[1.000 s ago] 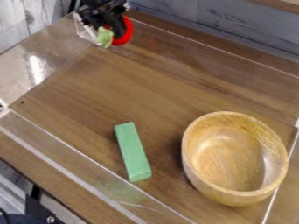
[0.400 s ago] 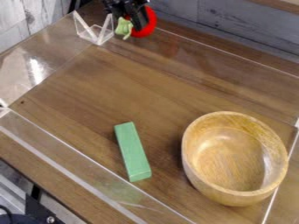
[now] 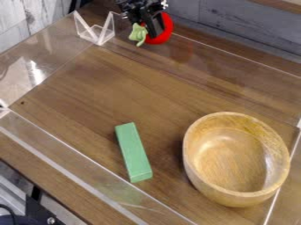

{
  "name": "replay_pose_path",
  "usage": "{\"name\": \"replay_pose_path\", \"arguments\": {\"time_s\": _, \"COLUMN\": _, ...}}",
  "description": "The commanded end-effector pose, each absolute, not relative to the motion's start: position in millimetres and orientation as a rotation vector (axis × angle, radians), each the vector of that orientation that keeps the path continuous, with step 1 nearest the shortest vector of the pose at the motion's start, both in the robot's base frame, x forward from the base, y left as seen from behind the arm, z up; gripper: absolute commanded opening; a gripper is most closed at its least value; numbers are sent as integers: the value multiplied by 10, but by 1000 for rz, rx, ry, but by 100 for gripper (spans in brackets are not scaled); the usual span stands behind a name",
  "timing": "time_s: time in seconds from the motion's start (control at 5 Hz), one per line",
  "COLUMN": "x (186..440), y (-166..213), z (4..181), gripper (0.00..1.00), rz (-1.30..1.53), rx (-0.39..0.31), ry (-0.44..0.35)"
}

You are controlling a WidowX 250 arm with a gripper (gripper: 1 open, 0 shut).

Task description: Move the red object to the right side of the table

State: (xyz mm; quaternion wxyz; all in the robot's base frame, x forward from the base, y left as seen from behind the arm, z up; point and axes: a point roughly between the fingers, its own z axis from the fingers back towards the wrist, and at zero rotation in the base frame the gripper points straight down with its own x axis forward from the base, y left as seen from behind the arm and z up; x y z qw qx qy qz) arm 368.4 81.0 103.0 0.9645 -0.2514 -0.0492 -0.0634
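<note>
Red toy [image 3: 163, 30]: sits near the far wall [image 3: 230, 23], with green end [image 3: 139, 34] toward the left of the view; now lies farther right than a moment ago.
Pincer [image 3: 150, 24]: appears clamped on the red toy, with dark fingers close together; has shifted right together with it.
Clear holder [image 3: 94, 31]: stands to the left of the red toy, now with a wider gap between.
Table [image 3: 100, 92]: still leaves a good stretch to cross before the right side, so probably only partly done.
Bowl [image 3: 192, 151]: stays at the near right; better to keep apart from this when lowering.
Green block [image 3: 134, 153]: rests untouched at the near side, not needed.
Next move: calls for more travel right, then a gentle release; could slip if turned fast.
</note>
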Motion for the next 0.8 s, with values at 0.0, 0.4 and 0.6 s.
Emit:
{"name": "replay_pose_path", "arguments": {"time_s": 0.0, "x": 3675, "y": 721, "z": 1535, "gripper": 0, "rz": -162, "rx": -461, "ry": -196}}
{"name": "replay_pose_path", "arguments": {"time_s": 0.4, "x": 3659, "y": 528, "z": 1773, "gripper": 0, "rz": -168, "rx": -472, "ry": -192}}
{"name": "replay_pose_path", "arguments": {"time_s": 0.6, "x": 3684, "y": 482, "z": 1846, "gripper": 0, "rz": -135, "rx": -473, "ry": -197}}
